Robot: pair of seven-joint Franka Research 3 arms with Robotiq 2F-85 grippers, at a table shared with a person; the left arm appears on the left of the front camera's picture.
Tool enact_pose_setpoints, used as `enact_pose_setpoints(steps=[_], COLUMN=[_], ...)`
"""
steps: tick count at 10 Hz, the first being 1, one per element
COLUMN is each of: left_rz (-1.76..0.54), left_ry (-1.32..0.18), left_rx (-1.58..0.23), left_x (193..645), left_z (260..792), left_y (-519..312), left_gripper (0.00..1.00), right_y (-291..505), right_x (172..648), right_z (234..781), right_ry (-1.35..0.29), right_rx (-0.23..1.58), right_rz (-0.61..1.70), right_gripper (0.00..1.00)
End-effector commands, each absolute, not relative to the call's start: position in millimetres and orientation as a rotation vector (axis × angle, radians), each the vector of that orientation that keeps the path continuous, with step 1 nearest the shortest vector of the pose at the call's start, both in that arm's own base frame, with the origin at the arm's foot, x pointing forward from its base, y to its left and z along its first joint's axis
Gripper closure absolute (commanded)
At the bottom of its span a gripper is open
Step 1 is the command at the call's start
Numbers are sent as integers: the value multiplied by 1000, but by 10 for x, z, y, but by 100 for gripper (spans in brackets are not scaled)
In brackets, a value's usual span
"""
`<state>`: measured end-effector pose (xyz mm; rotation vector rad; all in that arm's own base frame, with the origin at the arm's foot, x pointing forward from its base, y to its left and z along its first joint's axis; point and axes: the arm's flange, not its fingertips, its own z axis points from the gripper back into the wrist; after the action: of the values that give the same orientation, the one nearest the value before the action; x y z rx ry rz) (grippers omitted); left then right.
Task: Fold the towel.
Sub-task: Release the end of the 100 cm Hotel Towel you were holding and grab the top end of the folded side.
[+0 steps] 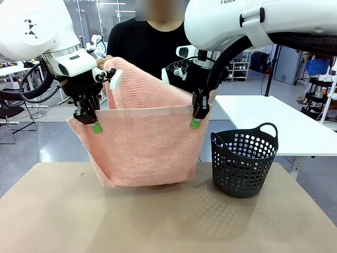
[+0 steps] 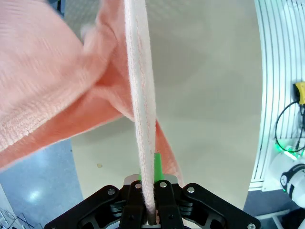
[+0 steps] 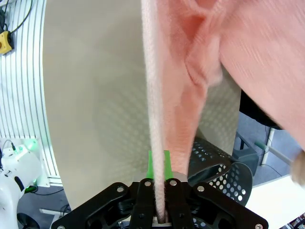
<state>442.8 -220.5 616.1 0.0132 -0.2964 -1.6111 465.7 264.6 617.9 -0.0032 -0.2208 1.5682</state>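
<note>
The salmon-pink towel [image 1: 145, 145] hangs in the air above the table, stretched between both arms, its bottom fold just at the tabletop. My left gripper [image 1: 95, 125] is shut on its upper left corner, and my right gripper [image 1: 196, 122] is shut on its upper right corner. The far half of the towel rises behind, held up by the person's hand [image 1: 109, 64] at the top left. In the left wrist view the towel's edge [image 2: 143, 119] runs straight up from my shut left gripper [image 2: 151, 210]. The right wrist view shows the towel's hem [image 3: 153, 119] clamped in my right gripper [image 3: 161, 210].
A dark perforated plastic basket [image 1: 244, 161] with handles stands on the tan table [image 1: 168, 221] to the right of the towel. The person in a black shirt [image 1: 150, 47] stands at the far side. A white table [image 1: 274, 121] lies behind on the right.
</note>
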Motion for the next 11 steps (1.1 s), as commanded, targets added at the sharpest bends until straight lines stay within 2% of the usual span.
enact_pose_setpoints(steps=[1, 11], left_rz=[-1611, -1611], left_ry=[-298, -298], left_rx=[13, 13], left_x=[4438, 4438], left_z=[6176, 6176], left_y=[-2209, -2209], left_gripper=[100, 100], right_y=[2645, 2645], right_x=[4655, 4655], right_z=[6174, 6174], right_ry=[-218, -218], right_rx=[-3, -3], right_rz=[1570, 1570], right_gripper=[100, 100])
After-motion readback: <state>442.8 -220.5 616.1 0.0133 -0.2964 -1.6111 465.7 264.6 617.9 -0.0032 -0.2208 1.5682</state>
